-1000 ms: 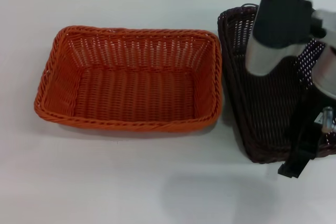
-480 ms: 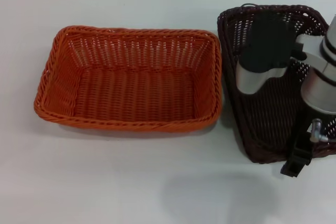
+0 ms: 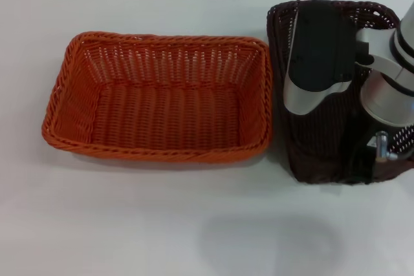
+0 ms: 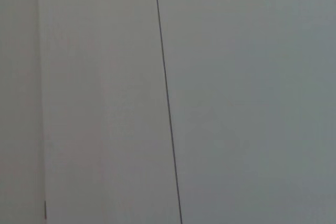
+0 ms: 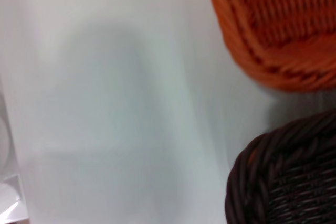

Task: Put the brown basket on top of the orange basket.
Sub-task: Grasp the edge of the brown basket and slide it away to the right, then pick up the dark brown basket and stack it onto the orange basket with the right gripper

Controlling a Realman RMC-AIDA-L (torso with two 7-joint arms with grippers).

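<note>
The right end effector sits at the near edge of the brown basket, which looks tipped up under it; I cannot tell its grip. The orange basket rests on the white table, just to its left.

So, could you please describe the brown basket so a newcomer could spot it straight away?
On the white table, look to the right of the orange basket. The brown basket sits there beneath the robot's right arm, and its nearly black weave sets it apart from its bright neighbour.
</note>
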